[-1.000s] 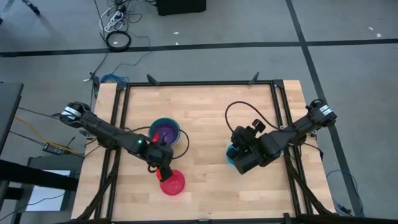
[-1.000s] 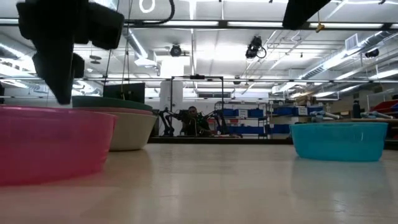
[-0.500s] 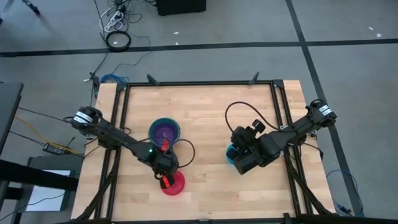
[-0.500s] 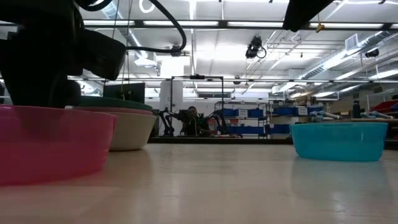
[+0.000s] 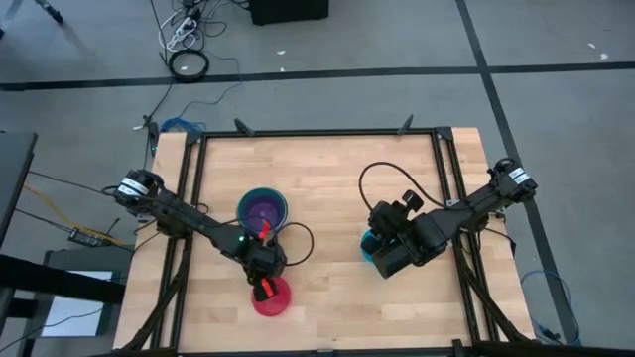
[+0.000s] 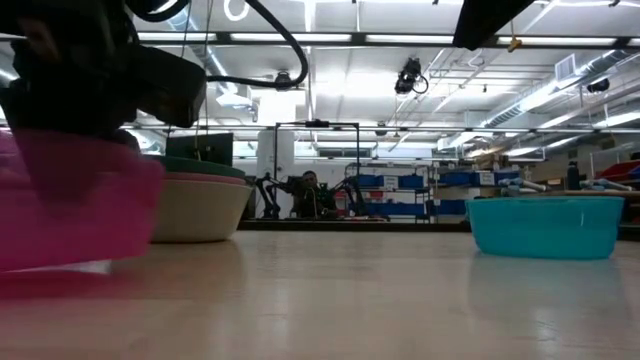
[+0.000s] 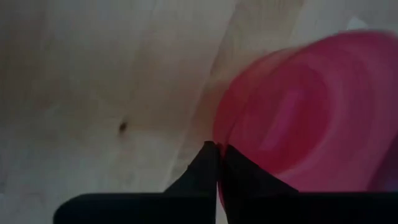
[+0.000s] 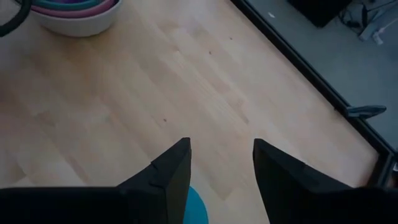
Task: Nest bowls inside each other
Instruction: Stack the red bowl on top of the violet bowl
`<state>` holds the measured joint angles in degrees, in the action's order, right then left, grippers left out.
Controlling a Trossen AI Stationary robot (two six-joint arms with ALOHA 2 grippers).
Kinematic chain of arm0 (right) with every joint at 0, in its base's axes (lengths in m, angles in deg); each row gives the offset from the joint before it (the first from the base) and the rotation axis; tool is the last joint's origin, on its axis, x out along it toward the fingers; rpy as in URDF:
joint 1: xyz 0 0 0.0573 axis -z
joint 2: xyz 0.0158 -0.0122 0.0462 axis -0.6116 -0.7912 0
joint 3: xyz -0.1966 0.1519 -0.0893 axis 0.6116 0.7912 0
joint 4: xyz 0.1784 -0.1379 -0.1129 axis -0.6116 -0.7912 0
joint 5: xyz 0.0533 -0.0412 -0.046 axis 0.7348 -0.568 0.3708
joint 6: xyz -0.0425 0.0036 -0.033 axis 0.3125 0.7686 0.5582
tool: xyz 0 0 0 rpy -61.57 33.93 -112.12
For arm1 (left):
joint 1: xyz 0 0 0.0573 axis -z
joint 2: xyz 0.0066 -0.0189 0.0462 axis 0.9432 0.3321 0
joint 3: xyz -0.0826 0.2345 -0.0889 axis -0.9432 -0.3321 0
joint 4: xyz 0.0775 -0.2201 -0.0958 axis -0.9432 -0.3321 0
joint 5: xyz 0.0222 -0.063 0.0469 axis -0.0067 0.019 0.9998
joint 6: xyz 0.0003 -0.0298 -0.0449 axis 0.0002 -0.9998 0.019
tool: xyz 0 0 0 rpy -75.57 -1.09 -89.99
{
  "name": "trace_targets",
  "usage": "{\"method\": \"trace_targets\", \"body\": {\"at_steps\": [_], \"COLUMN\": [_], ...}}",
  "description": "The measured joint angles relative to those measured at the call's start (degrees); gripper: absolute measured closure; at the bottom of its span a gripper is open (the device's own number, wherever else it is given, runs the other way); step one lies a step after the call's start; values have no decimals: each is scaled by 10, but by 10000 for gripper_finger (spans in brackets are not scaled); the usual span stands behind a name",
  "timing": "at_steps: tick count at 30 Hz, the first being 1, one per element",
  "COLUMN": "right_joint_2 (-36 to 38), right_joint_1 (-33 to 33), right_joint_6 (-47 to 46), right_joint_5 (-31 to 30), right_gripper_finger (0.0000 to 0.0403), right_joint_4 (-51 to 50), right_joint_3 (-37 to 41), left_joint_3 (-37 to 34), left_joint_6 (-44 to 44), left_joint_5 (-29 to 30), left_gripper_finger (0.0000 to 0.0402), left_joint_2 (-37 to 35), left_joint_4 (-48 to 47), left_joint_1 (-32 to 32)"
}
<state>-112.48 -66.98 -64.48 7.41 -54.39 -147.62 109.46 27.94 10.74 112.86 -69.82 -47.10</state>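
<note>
Where the wooden table (image 5: 327,178) carries the work, seen from above: a stack of nested bowls (image 5: 263,209), purple inside teal, left of centre; a red bowl (image 5: 272,297) nearer the front edge; a bright blue bowl (image 5: 368,246) right of centre, largely covered by the right arm's wrist. Black frame rails along the table edges, a black cable looping beside the stack, another arcing over the right arm. On the floor beyond: coiled cable (image 5: 189,64) and a white power strip. No readable writing or labels anywhere.

From table height: the stack (image 6: 200,200) shows a cream-white outer bowl with pink and teal rims above it; the red bowl (image 6: 75,200) looks lifted and blurred, its base clear of the wood; the blue bowl (image 6: 545,225) sits flat, well apart on the other side. Workshop shelving and a seated person far behind.

Left gripper (image 5: 265,288) over the near rim of the red bowl, fingers (image 7: 208,163) pinched together on the bowl's wall (image 7: 298,112). Right gripper (image 8: 221,165) hovering with fingers partly open, holding nothing, the blue bowl's rim (image 8: 198,202) just below them.
</note>
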Motion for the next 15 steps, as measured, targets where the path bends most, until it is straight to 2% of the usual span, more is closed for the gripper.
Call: {"method": "trace_targets", "body": {"at_steps": [9, 12, 15], "right_joint_2": [0, 0, 0], "right_joint_1": [1, 1, 2], "right_joint_6": [0, -1, -7], "right_joint_5": [-18, -23, -29], "right_gripper_finger": [245, 245, 245], "right_joint_4": [0, 0, 1], "right_joint_3": [0, 0, 0], "left_joint_3": [22, 56, 105], "left_joint_6": [61, 90, 115], "left_joint_5": [4, 46, 128], "left_gripper_finger": [397, 398, 398], "left_joint_2": [-20, -35, -45], "left_joint_4": [-9, -64, -175], "left_joint_1": [-14, -14, -17]}}
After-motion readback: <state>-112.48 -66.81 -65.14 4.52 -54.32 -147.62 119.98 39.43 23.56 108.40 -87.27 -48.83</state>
